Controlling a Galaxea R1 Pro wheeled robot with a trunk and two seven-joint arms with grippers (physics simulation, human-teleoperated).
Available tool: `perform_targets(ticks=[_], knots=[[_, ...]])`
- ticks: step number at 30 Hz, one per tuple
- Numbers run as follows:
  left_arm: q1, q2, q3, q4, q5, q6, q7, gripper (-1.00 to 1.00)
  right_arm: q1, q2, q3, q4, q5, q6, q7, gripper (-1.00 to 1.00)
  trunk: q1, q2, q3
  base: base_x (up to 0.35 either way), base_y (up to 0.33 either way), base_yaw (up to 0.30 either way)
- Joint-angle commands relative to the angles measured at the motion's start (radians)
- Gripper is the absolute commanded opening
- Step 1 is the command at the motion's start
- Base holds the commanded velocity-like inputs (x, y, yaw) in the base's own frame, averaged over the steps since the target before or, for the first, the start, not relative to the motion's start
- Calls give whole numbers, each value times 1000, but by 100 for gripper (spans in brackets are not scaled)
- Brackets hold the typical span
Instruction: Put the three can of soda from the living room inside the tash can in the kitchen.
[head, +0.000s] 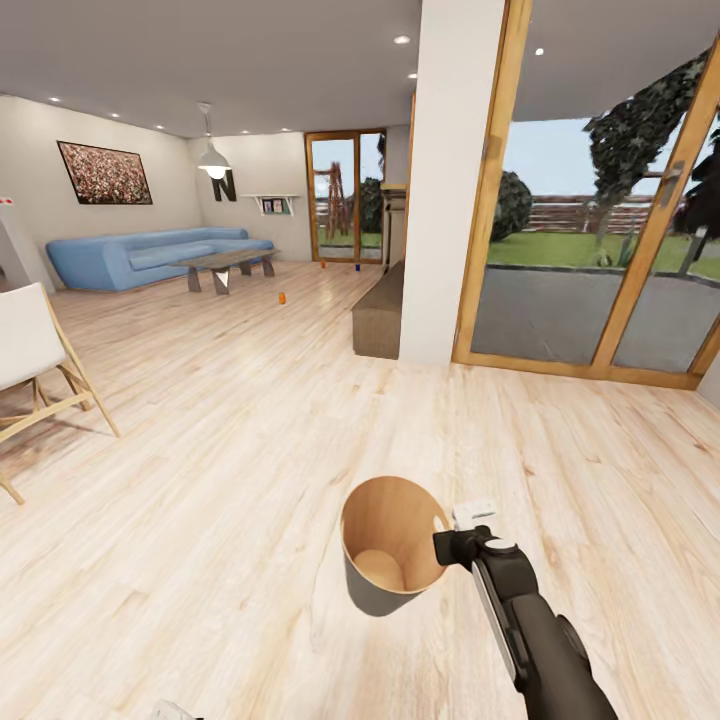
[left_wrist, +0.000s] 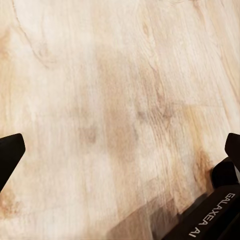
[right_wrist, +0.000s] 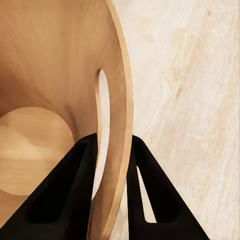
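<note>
While the right gripper (right_wrist: 114, 150) holds the bin (head: 392, 545) by its rim, jaws narrow on the wall, an orange can (head: 282, 297) lies far ahead past the bin, near the sofa (head: 150, 257). Left jaws wide, empty.

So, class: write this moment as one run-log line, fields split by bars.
place: living room | right tool: shut on bin rim, bin empty | left tool: open over floor | cans: one orange on floor near sofa, one orange and one blue by far glass door
</note>
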Motion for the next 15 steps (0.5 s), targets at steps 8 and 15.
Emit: perform_targets(ticks=[8, 15], knots=[[0, 0, 0, 0, 0, 0, 0, 100, 0, 0, 1, 2, -16, 0, 9, -100, 0, 0, -4, 0, 0, 143], [0, -1, 0, 0, 0, 1, 0, 100, 0, 1, 2, 5, -15, 0, 9, -100, 0, 0, -10, 0, 0, 227]])
